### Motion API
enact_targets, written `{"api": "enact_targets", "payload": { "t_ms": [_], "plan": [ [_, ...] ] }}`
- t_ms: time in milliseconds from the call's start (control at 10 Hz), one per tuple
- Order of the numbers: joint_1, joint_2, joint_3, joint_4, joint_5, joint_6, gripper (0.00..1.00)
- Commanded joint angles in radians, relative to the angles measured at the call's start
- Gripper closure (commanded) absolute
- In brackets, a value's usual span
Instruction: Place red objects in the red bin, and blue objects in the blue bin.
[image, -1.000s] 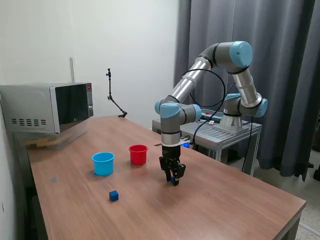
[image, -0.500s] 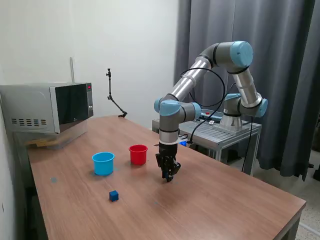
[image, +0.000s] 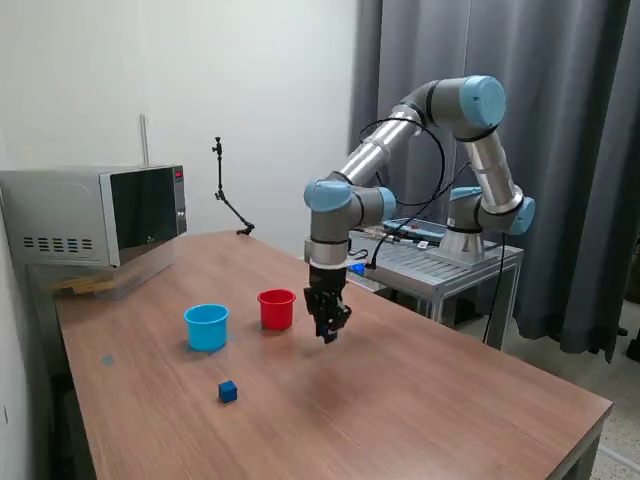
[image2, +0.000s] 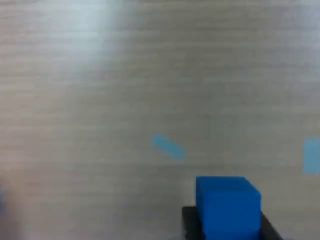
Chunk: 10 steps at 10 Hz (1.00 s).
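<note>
My gripper (image: 328, 328) hangs just above the table, a little to the exterior view's right of the red bin (image: 277, 308), and is shut on a dark blue cube (image2: 227, 206). In the wrist view the cube sits between the dark fingertips (image2: 189, 222) over blurred wood. The light blue bin (image: 206, 326) stands further to the exterior view's left, beside the red bin. A second dark blue cube (image: 228, 391) lies on the table in front of the blue bin. No red objects show in either view.
A microwave (image: 95, 215) sits at the table's far left corner in the exterior view, with a thin black stand (image: 225, 190) behind. A metal cart (image: 440, 265) holds the arm's base beyond the table. Small blue tape marks (image2: 169, 146) are stuck on the wood.
The gripper has risen off the table and moved toward the exterior view's left, closer to the red bin, carrying the blue cube. The cups and the loose cube have not moved.
</note>
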Motion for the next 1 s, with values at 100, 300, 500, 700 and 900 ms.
{"api": "enact_targets", "payload": {
  "t_ms": [100,300,500,700,900],
  "plan": [
    [-0.07,-0.063,-0.075,0.04,0.002,-0.005,1.0],
    [-0.101,-0.07,-0.17,0.154,0.005,-0.001,1.0],
    [-0.142,-0.057,-0.262,0.161,0.007,-0.004,1.0],
    [-0.158,-0.014,-0.351,0.173,0.005,-0.082,1.0],
    [-0.159,0.037,-0.432,0.189,0.005,-0.084,1.0]
  ]
}}
